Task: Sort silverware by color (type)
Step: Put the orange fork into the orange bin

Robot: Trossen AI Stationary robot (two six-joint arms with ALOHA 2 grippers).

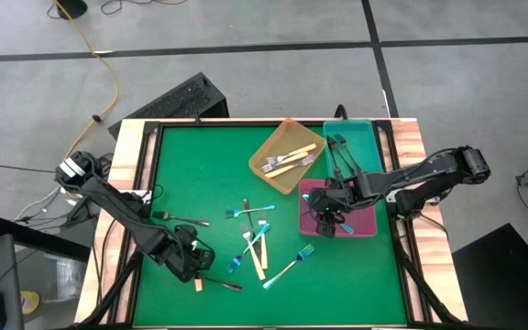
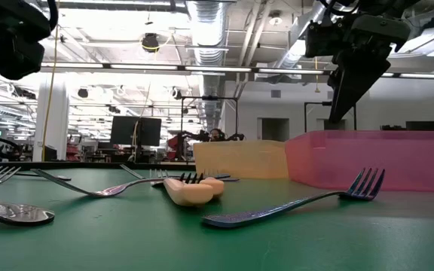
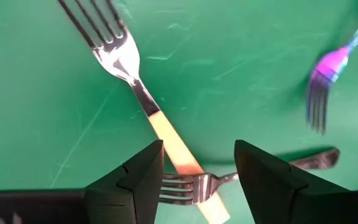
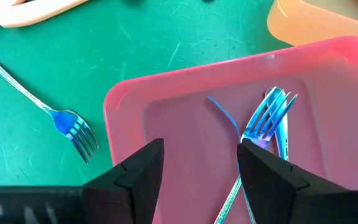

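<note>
Partly hidden, seemingly black fork [image 3: 194, 185] under left gripper [image 3: 197, 180].

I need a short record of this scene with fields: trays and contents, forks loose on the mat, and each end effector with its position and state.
orange tray: cream-handled forks
pink tray: shiny blue forks
teal tray: black forks
green mat: loose mixed forks
left end effector: open, low over cream-handled fork crossed by a dark fork
right end effector: open, above pink tray, holding nothing
</note>
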